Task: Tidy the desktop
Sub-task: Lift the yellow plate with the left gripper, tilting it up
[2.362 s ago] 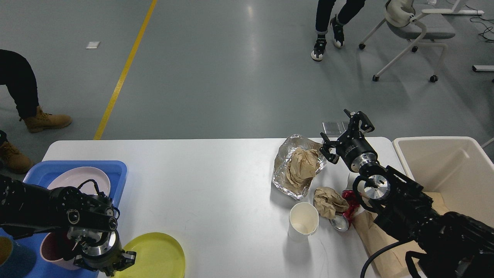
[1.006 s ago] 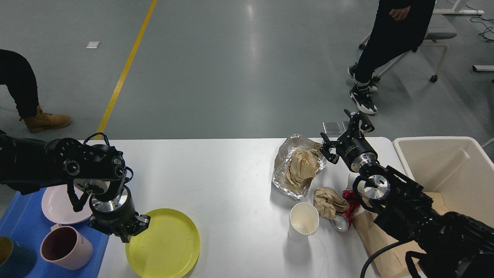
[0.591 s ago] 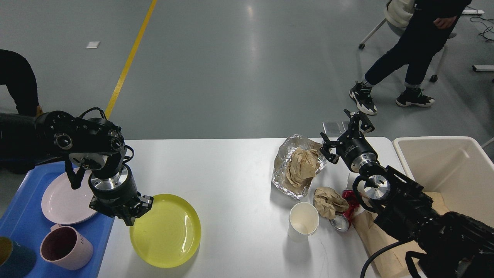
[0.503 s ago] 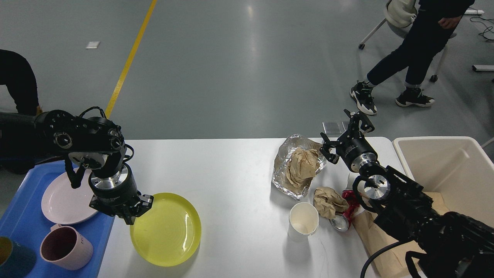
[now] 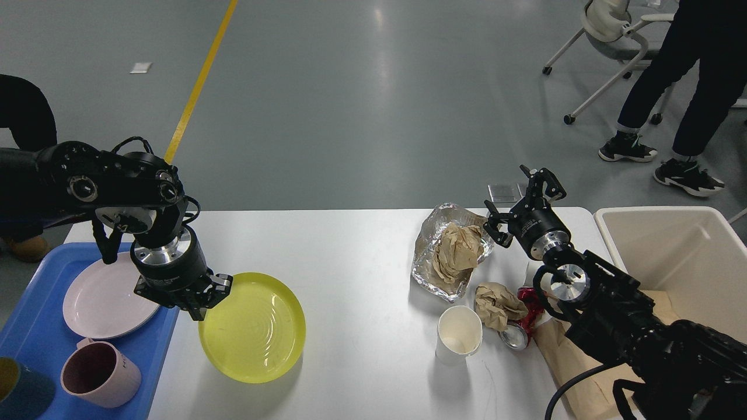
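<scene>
The big white desktop (image 5: 350,256) filled the near part of the room, with a blue tray (image 5: 35,350) at its left end and a cream bin (image 5: 688,256) at its right end.

The left gripper (image 5: 201,297) pointed down and pinched the left rim of a yellow plate (image 5: 254,329). The plate was tilted and lifted off the desktop, with a shadow under its near edge. On the blue tray lay a pale pink plate (image 5: 102,300), a pink mug (image 5: 99,373) and, at the corner, part of a dark blue cup (image 5: 17,394).

The right gripper (image 5: 528,195) was up in the air over the far edge of the desktop, its fingers spread apart and holding nothing. Just to its left sat a sheet of foil (image 5: 429,256) with crumpled brown paper (image 5: 458,248) on it. Nearer lay another ball of brown paper (image 5: 496,303), touching a squashed red can (image 5: 522,326). A white paper cup (image 5: 460,337) stood upright just beside them. A flat brown paper bag (image 5: 569,361) lay partly under the right arm.
</scene>
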`<state>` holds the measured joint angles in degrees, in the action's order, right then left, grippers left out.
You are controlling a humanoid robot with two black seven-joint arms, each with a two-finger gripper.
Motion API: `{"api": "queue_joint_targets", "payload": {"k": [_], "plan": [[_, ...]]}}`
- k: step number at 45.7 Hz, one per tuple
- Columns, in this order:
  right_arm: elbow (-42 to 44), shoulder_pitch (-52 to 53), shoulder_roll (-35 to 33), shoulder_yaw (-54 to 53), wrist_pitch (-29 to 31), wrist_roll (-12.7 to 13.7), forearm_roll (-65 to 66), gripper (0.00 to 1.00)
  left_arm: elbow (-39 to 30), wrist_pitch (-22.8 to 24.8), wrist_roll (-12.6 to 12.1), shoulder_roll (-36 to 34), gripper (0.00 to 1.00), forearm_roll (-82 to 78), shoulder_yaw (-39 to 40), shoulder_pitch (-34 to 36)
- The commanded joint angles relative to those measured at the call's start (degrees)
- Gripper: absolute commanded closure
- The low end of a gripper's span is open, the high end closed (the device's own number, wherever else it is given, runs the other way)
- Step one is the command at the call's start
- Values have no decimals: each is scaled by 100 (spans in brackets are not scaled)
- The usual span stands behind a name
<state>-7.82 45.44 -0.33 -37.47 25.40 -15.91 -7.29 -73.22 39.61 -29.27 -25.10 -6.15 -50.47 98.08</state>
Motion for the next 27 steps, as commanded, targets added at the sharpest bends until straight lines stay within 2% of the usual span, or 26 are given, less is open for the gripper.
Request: {"api": "queue_joint_targets", "payload": {"k": [1,27], "plan": [[0,0,-2,-6,0,0,-1,0,0,29,1,-21,100,62,11,71],[0,0,-2,3,0,0,-1,0,27,468,18,-390,100,255,-51,985]]}}
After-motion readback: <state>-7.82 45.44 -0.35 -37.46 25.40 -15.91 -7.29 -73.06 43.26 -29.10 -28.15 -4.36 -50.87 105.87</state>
